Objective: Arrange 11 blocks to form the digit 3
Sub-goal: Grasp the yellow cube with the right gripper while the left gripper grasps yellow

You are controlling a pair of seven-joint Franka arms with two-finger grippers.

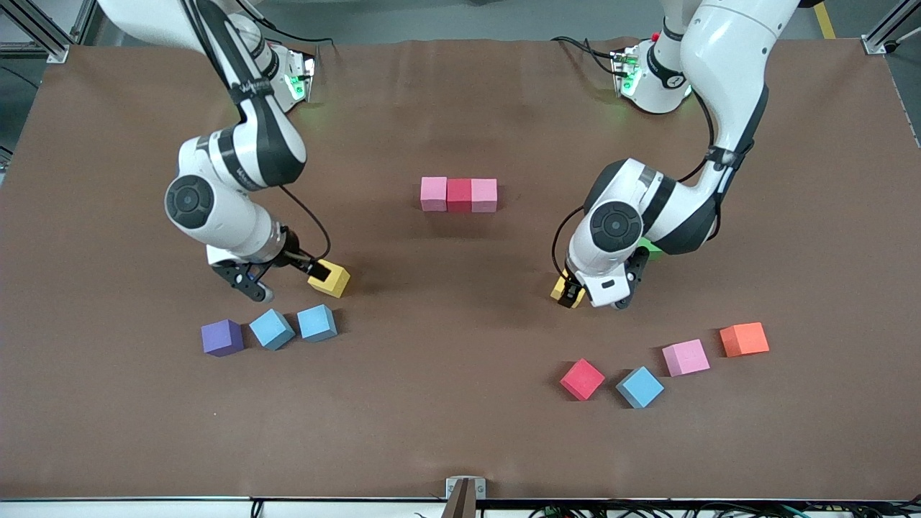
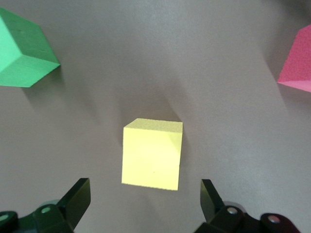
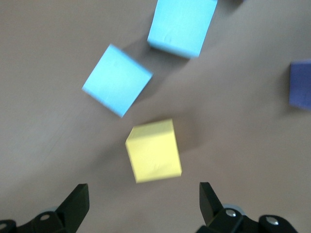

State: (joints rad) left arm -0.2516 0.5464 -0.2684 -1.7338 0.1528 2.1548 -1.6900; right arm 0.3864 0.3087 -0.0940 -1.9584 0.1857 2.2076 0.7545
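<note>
A bar of three touching blocks, pink, red, pink (image 1: pixel 459 194), lies mid-table. My right gripper (image 1: pixel 286 280) (image 3: pixel 143 194) hangs open by a yellow block (image 1: pixel 329 279) (image 3: pixel 154 151), which lies just ahead of its fingertips. My left gripper (image 1: pixel 597 296) (image 2: pixel 145 194) is open too, over a second yellow block (image 1: pixel 558 289) (image 2: pixel 152 154) that is also not between its fingers. A green block (image 1: pixel 651 246) (image 2: pixel 24 48) is mostly hidden by the left arm. Purple (image 1: pixel 221 337) and two light blue blocks (image 1: pixel 272 329) (image 1: pixel 317 322) lie loose nearer the camera.
Toward the left arm's end, near the front camera, lie a red block (image 1: pixel 582 378), a light blue block (image 1: pixel 640 387), a pink block (image 1: pixel 686 357) and an orange cube (image 1: pixel 745 339). The brown table (image 1: pixel 460 446) is bare between the two groups.
</note>
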